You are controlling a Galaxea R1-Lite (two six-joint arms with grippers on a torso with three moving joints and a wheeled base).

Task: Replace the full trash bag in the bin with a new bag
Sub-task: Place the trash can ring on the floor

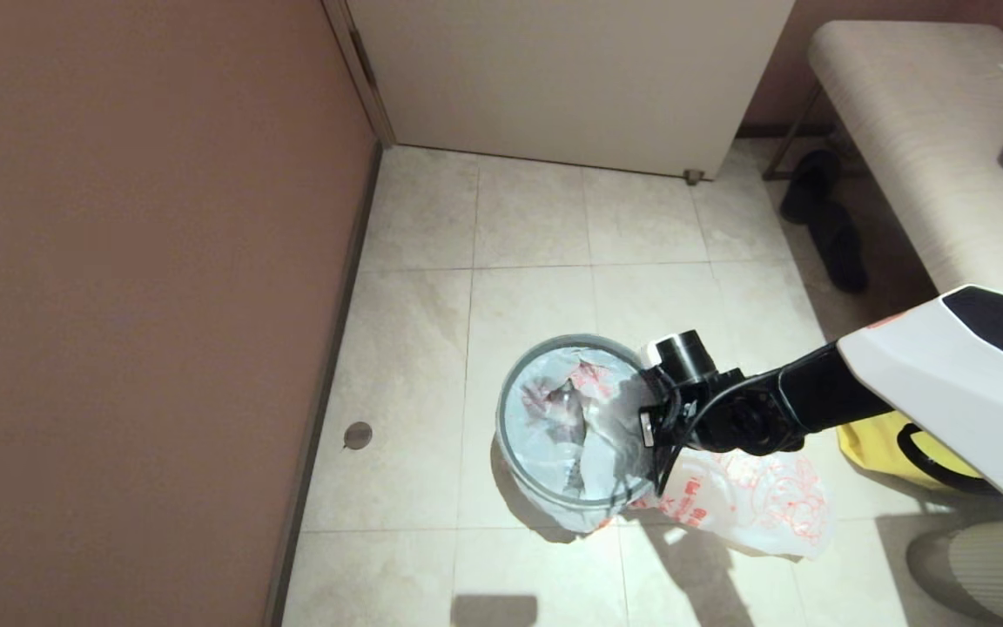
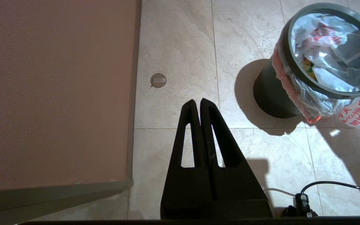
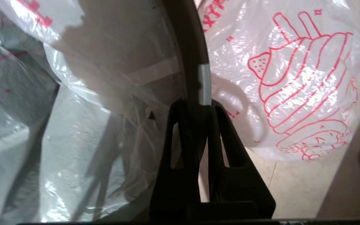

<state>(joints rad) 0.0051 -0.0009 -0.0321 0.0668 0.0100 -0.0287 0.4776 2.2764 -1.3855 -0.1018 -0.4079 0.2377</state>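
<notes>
Thin, crinkly translucent full trash bag (image 1: 554,418) lines the round black bin (image 2: 270,93); right pincer (image 3: 195,106) clamps its grey hoop (image 3: 195,56); left pincer (image 2: 197,104) closed, empty.

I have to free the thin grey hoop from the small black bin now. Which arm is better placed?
Right. The right gripper is already pinched on the thin grey hoop at the round black plastic bin's rim. The left gripper hangs shut over bare floor tiles, away from the bin.
</notes>
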